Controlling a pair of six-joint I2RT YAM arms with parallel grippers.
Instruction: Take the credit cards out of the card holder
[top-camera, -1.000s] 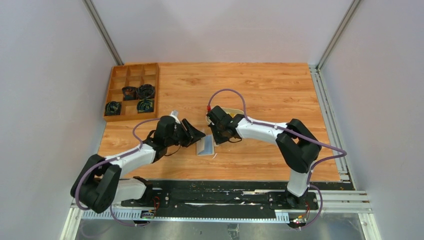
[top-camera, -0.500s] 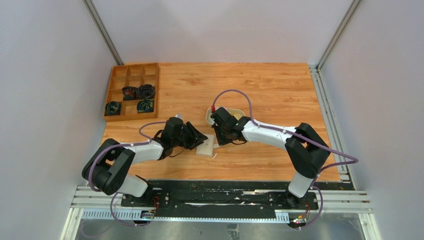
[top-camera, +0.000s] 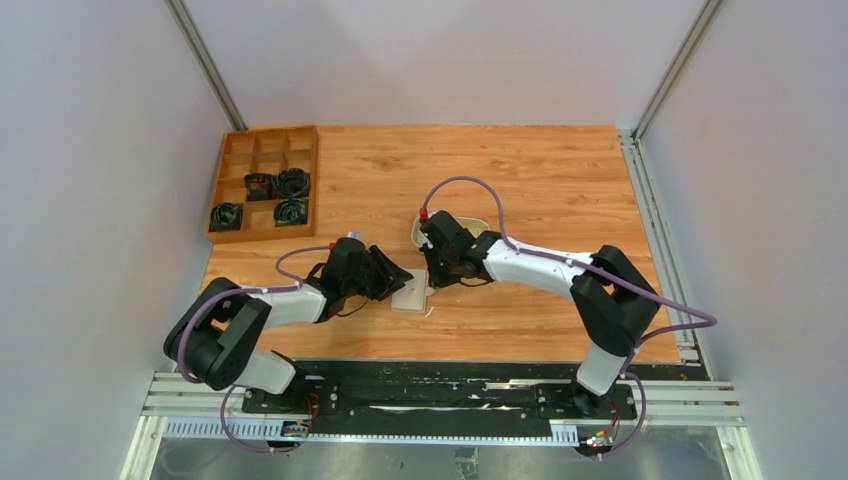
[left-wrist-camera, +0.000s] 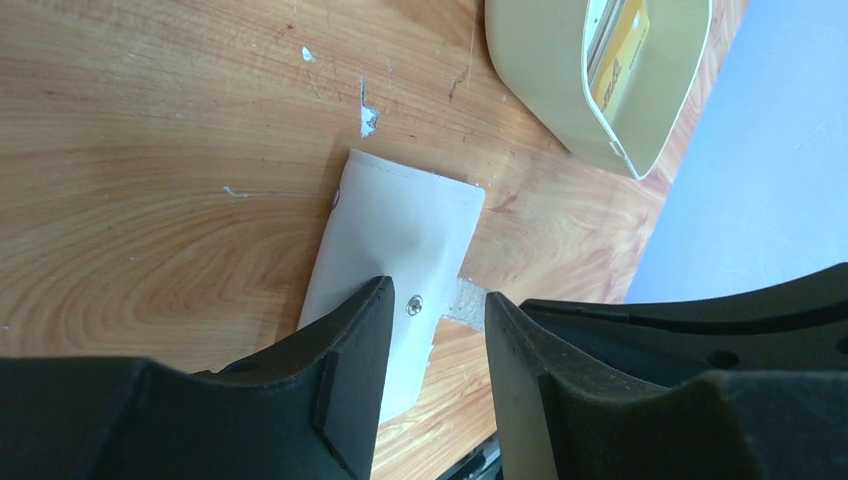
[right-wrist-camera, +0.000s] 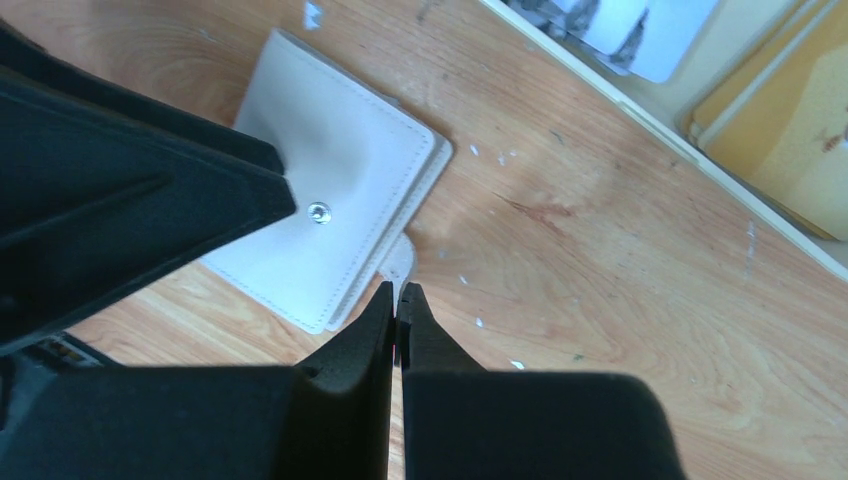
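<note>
Left gripper (left-wrist-camera: 437, 295) stands spread over the card holder (left-wrist-camera: 395, 215), right gripper (right-wrist-camera: 398, 292) closed beside it, tray (left-wrist-camera: 535, 60) just beyond.

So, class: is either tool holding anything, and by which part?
Nothing clearly held: left tool open over the card holder; right tool shut beside its snap tab.

Card holder (right-wrist-camera: 335, 205) pockets hidden, apparently folded.

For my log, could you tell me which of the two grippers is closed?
The right gripper: its fingertips meet, whereas the left gripper has a clear gap between its fingers, over the card holder.
</note>
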